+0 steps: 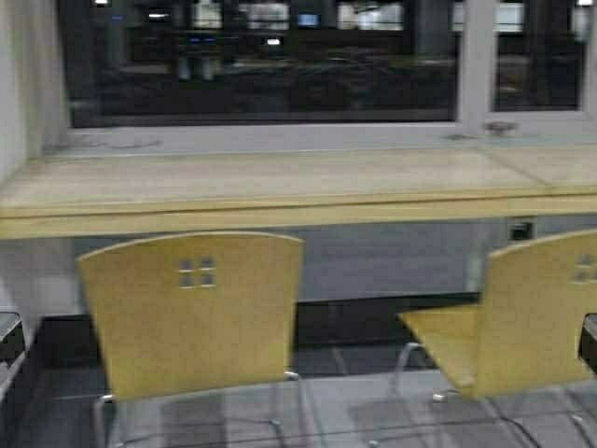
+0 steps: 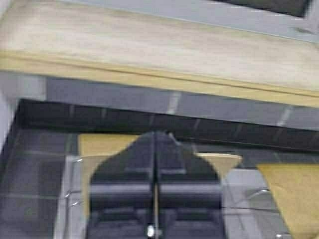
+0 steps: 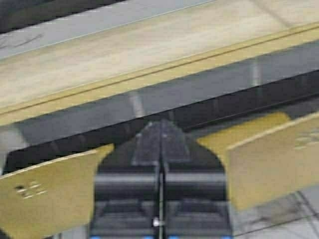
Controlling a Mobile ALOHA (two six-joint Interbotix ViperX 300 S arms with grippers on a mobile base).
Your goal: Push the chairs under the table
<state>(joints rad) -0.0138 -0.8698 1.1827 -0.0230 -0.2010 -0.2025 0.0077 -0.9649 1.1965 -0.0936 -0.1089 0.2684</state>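
Observation:
Two mustard-yellow chairs stand in front of the long beige table [image 1: 280,182]. The left chair [image 1: 191,313] has its back toward me. The right chair [image 1: 522,322] is turned at an angle, its seat showing. Both stand out from the table's front edge. My left gripper [image 2: 157,135] is shut and empty, held above and behind the left chair [image 2: 102,145], short of the table [image 2: 149,45]. My right gripper [image 3: 161,123] is shut and empty, between the backs of the left chair [image 3: 45,199] and the right chair [image 3: 279,164], facing the table [image 3: 124,64].
A window with a grey sill [image 1: 280,135] runs behind the table. A wall socket [image 1: 520,229] sits below the tabletop at the right. The grey tiled floor [image 1: 345,392] lies open between the chairs. The right chair also shows in the left wrist view [image 2: 294,199].

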